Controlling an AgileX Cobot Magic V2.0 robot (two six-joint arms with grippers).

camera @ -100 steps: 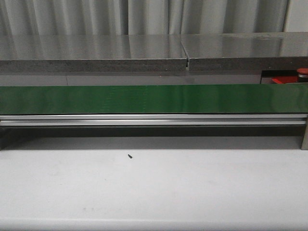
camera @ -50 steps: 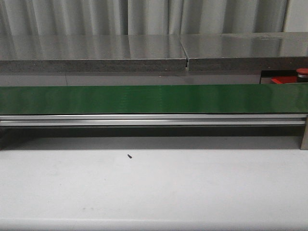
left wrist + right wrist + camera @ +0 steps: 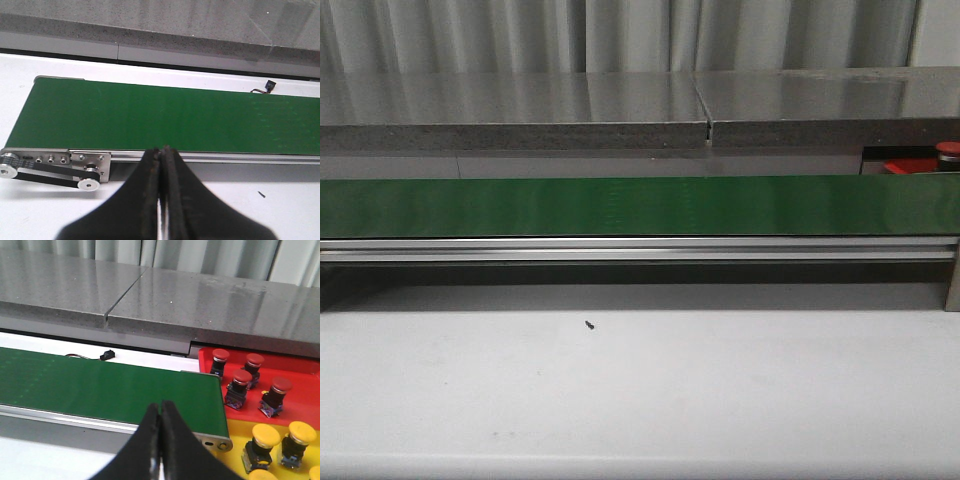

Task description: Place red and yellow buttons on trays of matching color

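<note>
Four red buttons [image 3: 242,377] stand on the red tray [image 3: 300,371] past the green belt's [image 3: 100,390] end, yellow buttons [image 3: 265,436] on the yellow tray [image 3: 235,465] beside it. The belt carries nothing; sorting looks finished. Left gripper [image 3: 161,155] and right gripper [image 3: 160,407] hover closed, empty.

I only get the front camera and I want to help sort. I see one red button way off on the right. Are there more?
Observer: Yes. The right wrist view shows four red buttons standing on the red tray.
Operator: Any yellow ones?
Observer: Several yellow buttons stand on a yellow tray right beside the red one.
Operator: Are the tools holding anything?
Observer: No. The left tool and the right tool are both shut and empty.
</note>
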